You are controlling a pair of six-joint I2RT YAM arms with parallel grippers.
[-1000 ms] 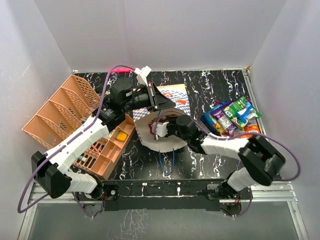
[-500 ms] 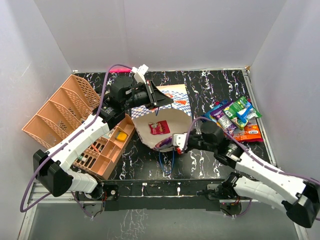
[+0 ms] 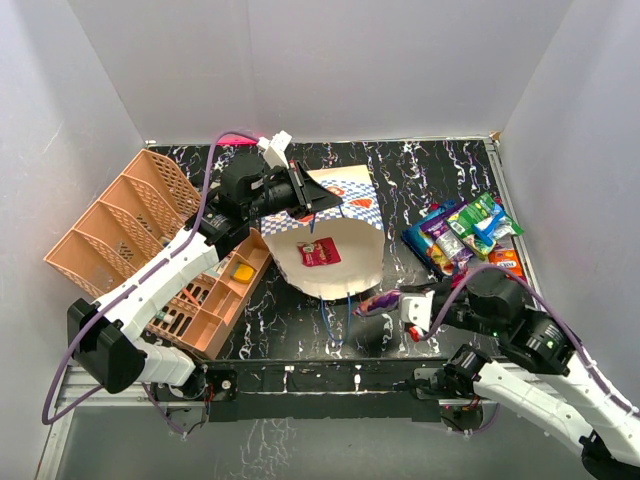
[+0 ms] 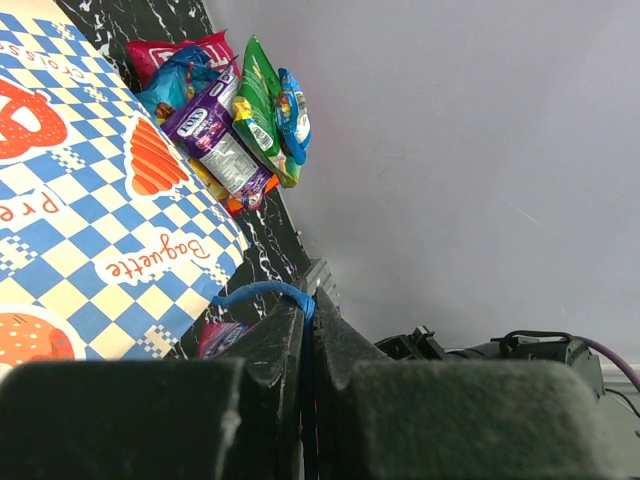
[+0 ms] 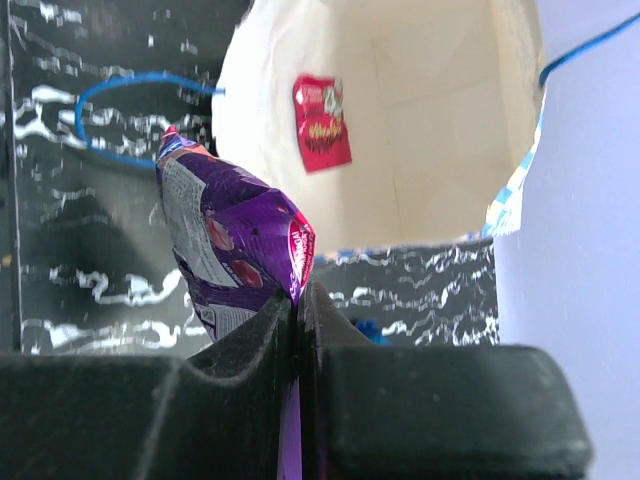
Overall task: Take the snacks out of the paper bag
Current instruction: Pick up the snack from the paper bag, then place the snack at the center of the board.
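Observation:
The paper bag (image 3: 345,190) lies on its side, its mouth held up by my left gripper (image 3: 318,205), which is shut on the blue cord handle (image 4: 262,292). One red snack packet (image 3: 320,252) lies inside the bag, also in the right wrist view (image 5: 322,125). My right gripper (image 3: 392,303) is outside the bag's mouth, to its near right, shut on a purple snack packet (image 5: 230,250) that hangs from its jaws above the table. Several other snacks (image 3: 465,235) lie piled at the right.
A peach latticed basket (image 3: 130,225) lies tipped at the left, with a peach compartment tray (image 3: 215,295) beside the bag. The bag's other blue cord (image 3: 335,325) loops on the black marbled table. White walls close in the left, back and right sides.
My right gripper came back out of the bag's mouth toward the near right, bringing the purple packet with it. The left gripper kept its hold on the handle, shifting slightly.

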